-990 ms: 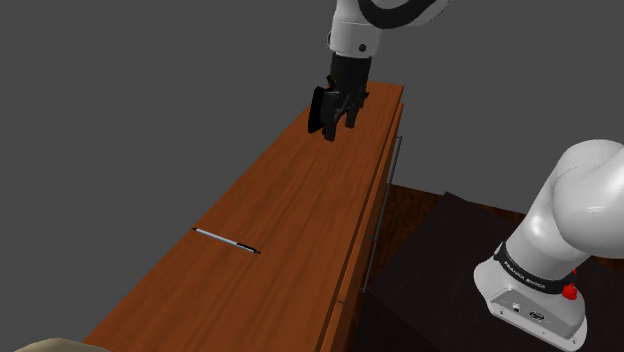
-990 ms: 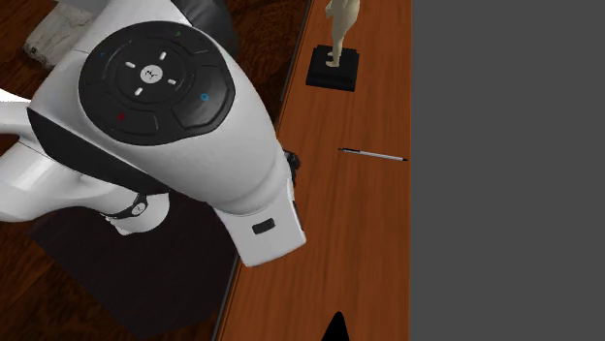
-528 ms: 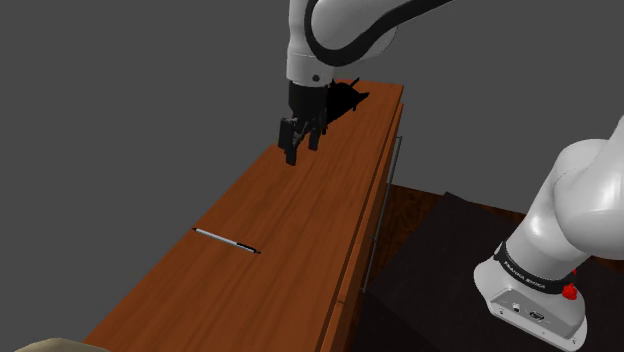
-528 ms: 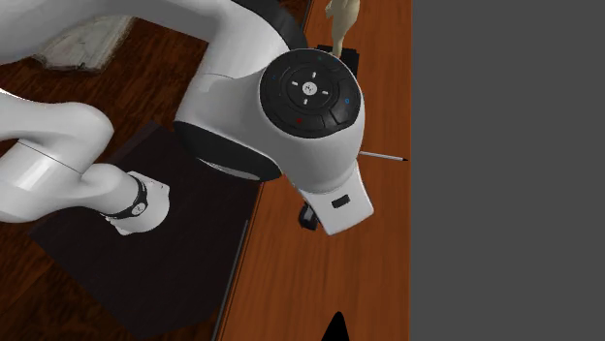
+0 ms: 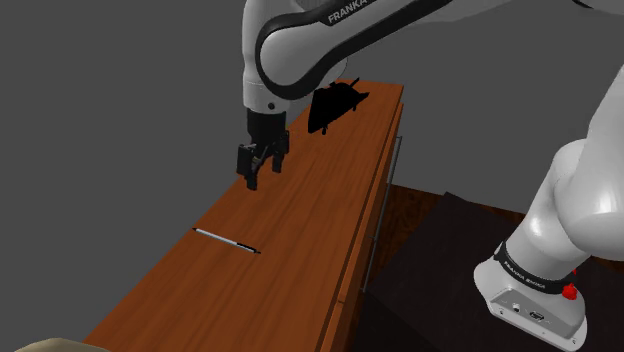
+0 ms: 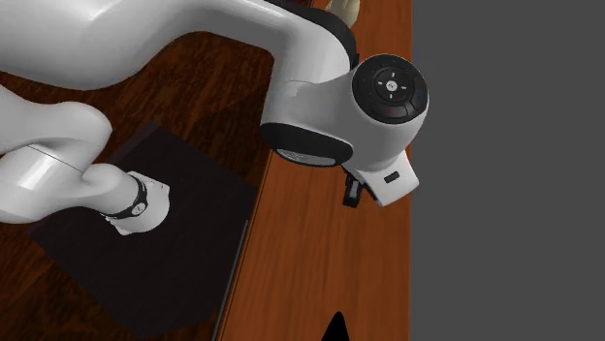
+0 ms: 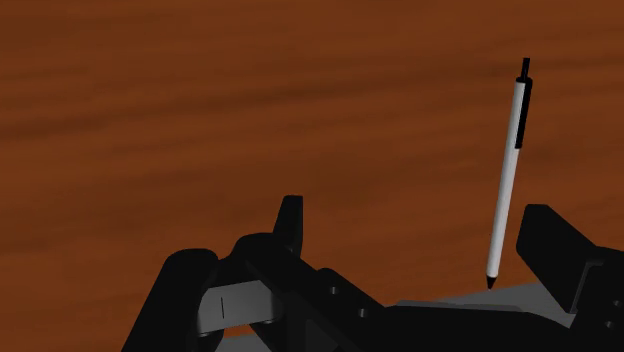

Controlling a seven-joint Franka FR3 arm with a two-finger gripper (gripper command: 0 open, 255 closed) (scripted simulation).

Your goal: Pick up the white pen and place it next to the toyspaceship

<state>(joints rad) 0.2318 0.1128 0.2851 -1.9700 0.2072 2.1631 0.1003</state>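
Observation:
A thin white pen point(image 5: 227, 241) with black tip and clip lies on the long wooden table top point(image 5: 300, 230), toward its near end in the shoulder view. My black gripper point(image 5: 258, 176) hangs above the table's middle, between the pen and the black toy spaceship point(image 5: 335, 100) at the far end. In the wrist view the pen point(image 7: 507, 170) lies just inside the right finger point(image 7: 550, 245), and the fingers stand apart and touch nothing. In the second exterior view the white wrist point(image 6: 388, 97) covers the pen, and the spaceship's black tip point(image 6: 335, 327) shows at the lower edge.
A beige figurine point(image 6: 341, 8) stands on the table beyond the pen. A metal rail point(image 5: 385, 200) runs along the table's front. The dark stand point(image 5: 450, 270) and the arm's base point(image 5: 540, 280) sit on the shoulder view's right. A grey wall backs the table.
The arm has swung along the table away from the spaceship toward the pen and lowered a little. In the second exterior view its wrist now covers the pen. The pen has not moved.

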